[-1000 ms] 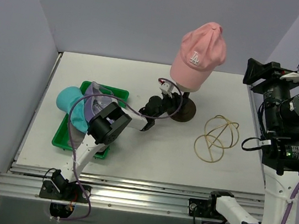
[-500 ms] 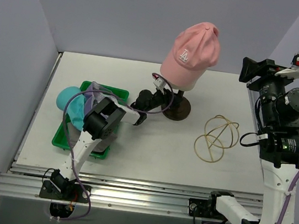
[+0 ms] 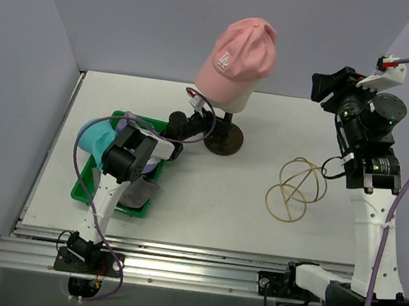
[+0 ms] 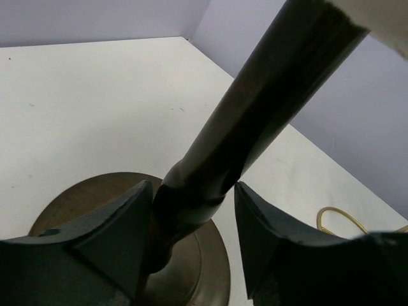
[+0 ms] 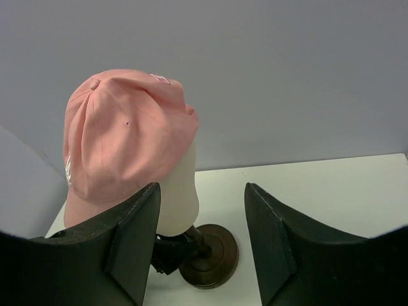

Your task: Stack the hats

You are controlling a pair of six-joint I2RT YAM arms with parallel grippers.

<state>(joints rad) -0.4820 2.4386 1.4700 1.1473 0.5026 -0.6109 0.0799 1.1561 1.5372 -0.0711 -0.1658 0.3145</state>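
Note:
A pink cap point(image 3: 238, 51) with a white logo sits on the cream mannequin head point(image 5: 182, 191), whose dark stand base point(image 3: 223, 139) rests on the table. My left gripper point(image 3: 192, 123) is open around the stand's post point(image 4: 255, 102) just above the base; it also shows in the right wrist view point(image 5: 167, 254). In its own view the left gripper point(image 4: 193, 188) straddles the post. A teal bucket hat point(image 3: 98, 142) and a grey hat point(image 3: 140, 191) lie in the green tray point(image 3: 106, 204). The lavender cap is mostly hidden under the left arm. My right gripper point(image 3: 328, 87) is open and empty, high up, facing the pink cap point(image 5: 121, 134).
A gold wire frame point(image 3: 296, 189) lies on the table right of centre and shows at the edge of the left wrist view point(image 4: 338, 220). Grey walls close in the left, back and right sides.
My left gripper has dragged the stand with the pink cap leftward toward the tray. The right arm has swung left and turned toward the cap.

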